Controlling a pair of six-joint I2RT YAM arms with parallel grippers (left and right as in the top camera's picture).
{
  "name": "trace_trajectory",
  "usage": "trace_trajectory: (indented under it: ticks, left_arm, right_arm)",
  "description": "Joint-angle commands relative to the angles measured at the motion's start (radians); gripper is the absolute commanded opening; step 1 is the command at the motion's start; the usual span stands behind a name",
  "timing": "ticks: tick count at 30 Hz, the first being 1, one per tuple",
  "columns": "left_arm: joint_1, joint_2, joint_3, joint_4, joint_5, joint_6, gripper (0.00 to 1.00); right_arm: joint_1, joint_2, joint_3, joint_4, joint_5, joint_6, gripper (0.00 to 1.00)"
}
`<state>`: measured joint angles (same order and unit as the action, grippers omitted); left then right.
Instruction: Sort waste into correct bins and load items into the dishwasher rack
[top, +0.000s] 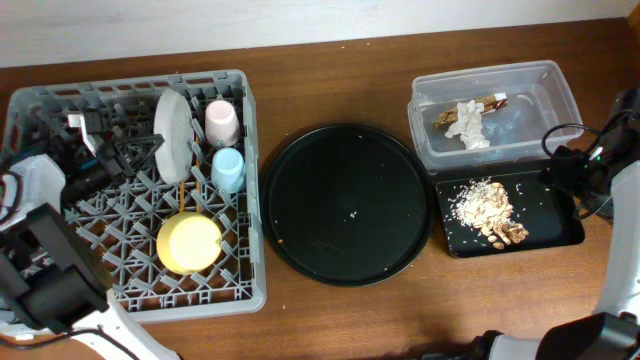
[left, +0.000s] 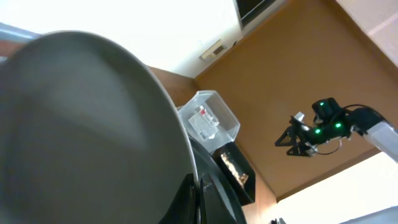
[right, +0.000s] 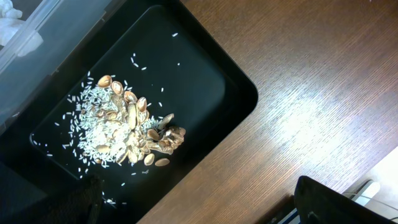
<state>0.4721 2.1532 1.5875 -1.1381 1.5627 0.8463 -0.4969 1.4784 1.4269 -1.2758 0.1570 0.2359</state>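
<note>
While the plate (top: 172, 135) stands upright in the dishwasher rack (top: 255, 250) at left, the left gripper (top: 148, 149) sits against it, grip impossible to tell. The right gripper (top: 562, 170) hangs spread and empty over the right end of the black tray (top: 570, 236). Loading looks nearly done; the next move calls for withdrawing without tipping the plate.

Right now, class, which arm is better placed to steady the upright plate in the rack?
Left, I judge. The left gripper hangs over the dishwasher rack beside the plate, which fills the left part of its wrist view. The right gripper is across the table by the shallow black tray.
</note>
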Motion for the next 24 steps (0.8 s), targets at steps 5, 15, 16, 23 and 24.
trace_trajectory:
  ticks: [5, 15, 16, 23, 24]
  left_arm:
    - [-0.005, 0.032, -0.003, -0.016, 0.010, 0.022, 0.52]
    - [0.022, -0.275, -0.003, -0.389, 0.004, 0.142, 0.99]
    - [0.022, -0.310, -0.003, -0.423, 0.001, 0.144, 0.99]
    - [-0.032, -0.576, -0.003, -0.550, -0.040, 0.053, 0.99]
    - [-0.045, -0.592, -0.003, -0.547, -0.040, 0.031, 0.99]
  right_arm:
    - [-0.002, -0.006, 0.010, 0.000, 0.012, 0.005, 0.99]
    - [-0.002, -0.006, 0.010, 0.000, 0.012, 0.005, 0.99]
    - [-0.002, -0.006, 0.010, 0.000, 0.012, 0.005, 0.99]
    - [-0.002, -0.006, 0.010, 0.000, 0.012, 0.005, 0.99]
    - [-0.002, -0.006, 0.010, 0.000, 0.012, 0.005, 0.99]
